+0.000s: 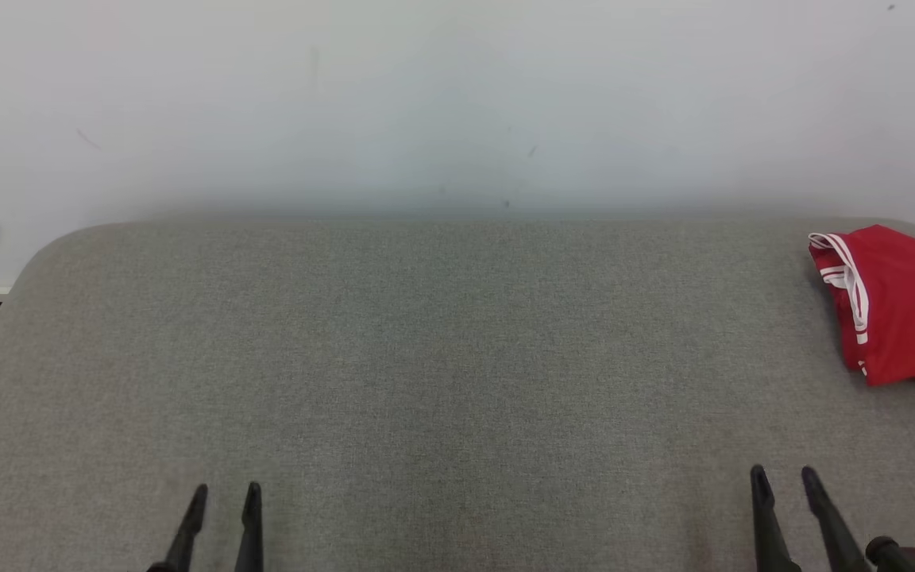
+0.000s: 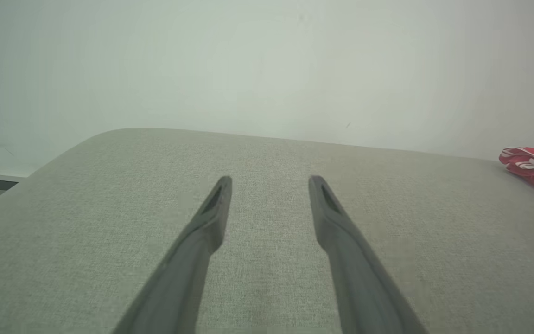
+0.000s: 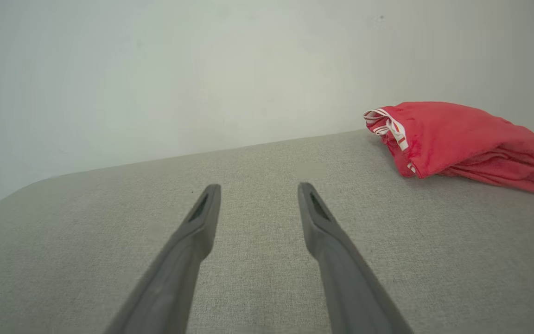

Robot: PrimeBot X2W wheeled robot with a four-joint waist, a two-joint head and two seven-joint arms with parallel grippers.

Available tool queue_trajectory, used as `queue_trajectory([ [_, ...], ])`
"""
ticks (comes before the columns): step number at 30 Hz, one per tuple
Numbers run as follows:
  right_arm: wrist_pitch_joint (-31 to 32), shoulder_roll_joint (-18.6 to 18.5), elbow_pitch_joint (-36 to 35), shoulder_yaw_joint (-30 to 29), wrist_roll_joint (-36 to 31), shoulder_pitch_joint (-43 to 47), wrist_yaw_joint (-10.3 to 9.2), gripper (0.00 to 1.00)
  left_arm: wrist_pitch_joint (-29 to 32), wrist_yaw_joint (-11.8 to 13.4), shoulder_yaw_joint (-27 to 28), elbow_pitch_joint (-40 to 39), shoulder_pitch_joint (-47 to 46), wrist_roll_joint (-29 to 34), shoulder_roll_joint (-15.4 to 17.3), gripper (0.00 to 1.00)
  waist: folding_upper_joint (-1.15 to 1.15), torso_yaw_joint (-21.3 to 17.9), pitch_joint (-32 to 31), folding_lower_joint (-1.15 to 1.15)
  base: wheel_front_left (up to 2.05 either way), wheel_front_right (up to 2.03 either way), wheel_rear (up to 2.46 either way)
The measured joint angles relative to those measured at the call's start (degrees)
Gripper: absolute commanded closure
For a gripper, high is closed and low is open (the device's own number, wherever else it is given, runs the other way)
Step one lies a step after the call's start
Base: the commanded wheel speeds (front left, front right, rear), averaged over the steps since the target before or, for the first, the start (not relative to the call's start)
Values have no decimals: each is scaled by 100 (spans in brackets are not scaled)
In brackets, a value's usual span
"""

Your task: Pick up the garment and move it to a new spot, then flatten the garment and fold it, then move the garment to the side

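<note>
Red garment, folded, at grey table's far right edge, near white wall. Left gripper, right gripper: jaws spread wide, empty. Right wrist view adds garment's layered folds.

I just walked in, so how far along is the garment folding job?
Done: folding and moving aside; the red garment lies folded at the table's far right edge. In hand: nothing; the left gripper and right gripper sit open and empty near the front edge. Left: probably nothing.
</note>
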Motion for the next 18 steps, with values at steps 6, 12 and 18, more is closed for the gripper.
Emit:
queue_trajectory([
  [6,7,12,269,10,29,56,0,100,9,-4,-4,249,46,-21,-48,100,0,-2,0,0,0,0,0],
  [12,111,10,361,11,643,21,0,100,160,-4,22,292,44,-625,-58,100,0,-14,9,0,0,0,0],
  [18,208,2,414,11,1289,-48,0,100,322,-4,70,312,2,-1273,-58,100,0,-26,19,0,0,0,0],
])
